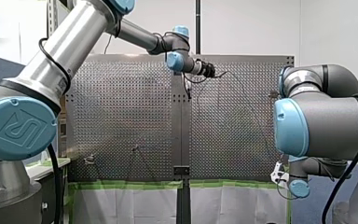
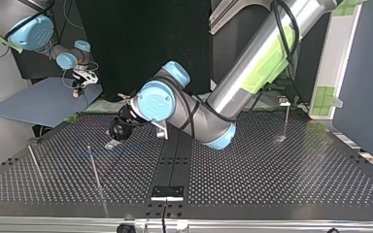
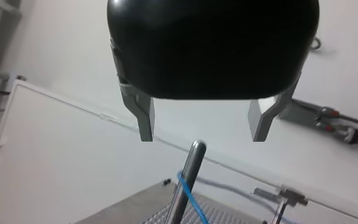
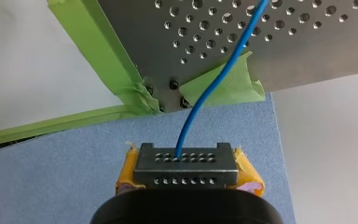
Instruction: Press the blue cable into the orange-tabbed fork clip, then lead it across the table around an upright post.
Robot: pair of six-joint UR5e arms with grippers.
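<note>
Where my left gripper shows in its own wrist view, the two metal fingers stand wide apart and hold nothing. Just ahead of the gap rises the rounded top of an upright post. The blue cable crosses this post a little below its tip, touching it, and runs down toward the perforated table. Whether it goes round the post or only lies against it, I cannot tell. Further right stands a small metal fixture on a stem, too blurred to name.

Top view: my left gripper hangs low over the table, left of the middle strip and on the far part.

My right gripper is closed, yellow pads at either side, clamping the blue cable. The cable leaves the fingertips and runs away over the table's corner, across a flap of green tape. Under this gripper lies a blue mat.

Top view: my right gripper sits off the table's far left corner, above the mat, well apart from my left.
</note>
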